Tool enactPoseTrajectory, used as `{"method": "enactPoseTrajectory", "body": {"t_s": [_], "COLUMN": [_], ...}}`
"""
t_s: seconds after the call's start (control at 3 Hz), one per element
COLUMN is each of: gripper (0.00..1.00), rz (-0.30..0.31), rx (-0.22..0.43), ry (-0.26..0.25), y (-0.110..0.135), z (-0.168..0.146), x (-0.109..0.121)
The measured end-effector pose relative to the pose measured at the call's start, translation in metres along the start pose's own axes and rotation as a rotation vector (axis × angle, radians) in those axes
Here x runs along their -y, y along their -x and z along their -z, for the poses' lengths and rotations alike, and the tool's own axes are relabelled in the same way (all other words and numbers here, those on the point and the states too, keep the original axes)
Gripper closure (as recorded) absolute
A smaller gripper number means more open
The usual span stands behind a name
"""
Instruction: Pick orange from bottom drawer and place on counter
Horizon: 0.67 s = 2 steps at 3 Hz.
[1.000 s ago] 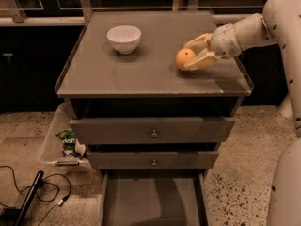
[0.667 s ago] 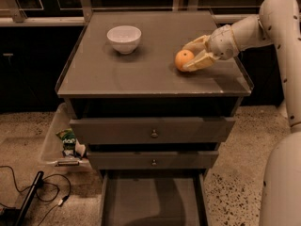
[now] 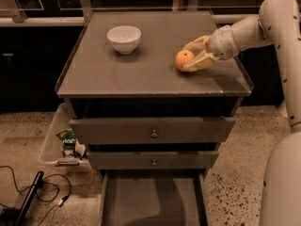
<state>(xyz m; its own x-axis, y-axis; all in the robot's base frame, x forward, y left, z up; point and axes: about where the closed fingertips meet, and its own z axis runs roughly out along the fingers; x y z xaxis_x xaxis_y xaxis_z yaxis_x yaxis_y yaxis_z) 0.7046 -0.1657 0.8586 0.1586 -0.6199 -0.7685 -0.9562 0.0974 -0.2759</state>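
fingers [image 3: 201, 62] apart, one each side of orange [image 3: 183, 59], contact unclear | gripper [image 3: 189, 57] right of frame centre, low over counter [image 3: 117, 74] | orange sits on counter, right part | bottom drawer [image 3: 153, 201] pulled out, bottom centre | bowl [image 3: 124, 38] upper left

White arm [image 3: 278, 14]: smooth rounded tubular shells, small dark dots along the upright link. Pale grey wrist segment [image 3: 225, 41]. Cream-yellow gripper [image 3: 187, 59] over the counter [image 3: 141, 74], right side. Broad white body shell [image 3: 282, 182] below.
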Motion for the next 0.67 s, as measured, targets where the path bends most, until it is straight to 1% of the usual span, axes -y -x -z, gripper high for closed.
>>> {"method": "enactPoseTrajectory", "body": {"t_s": [0.67], "gripper": [0.12], "rz": [0.000], "rx": [0.000], "ry": [0.000], "y": [0.0000], "z": [-0.0001], "x": [0.0000]}}
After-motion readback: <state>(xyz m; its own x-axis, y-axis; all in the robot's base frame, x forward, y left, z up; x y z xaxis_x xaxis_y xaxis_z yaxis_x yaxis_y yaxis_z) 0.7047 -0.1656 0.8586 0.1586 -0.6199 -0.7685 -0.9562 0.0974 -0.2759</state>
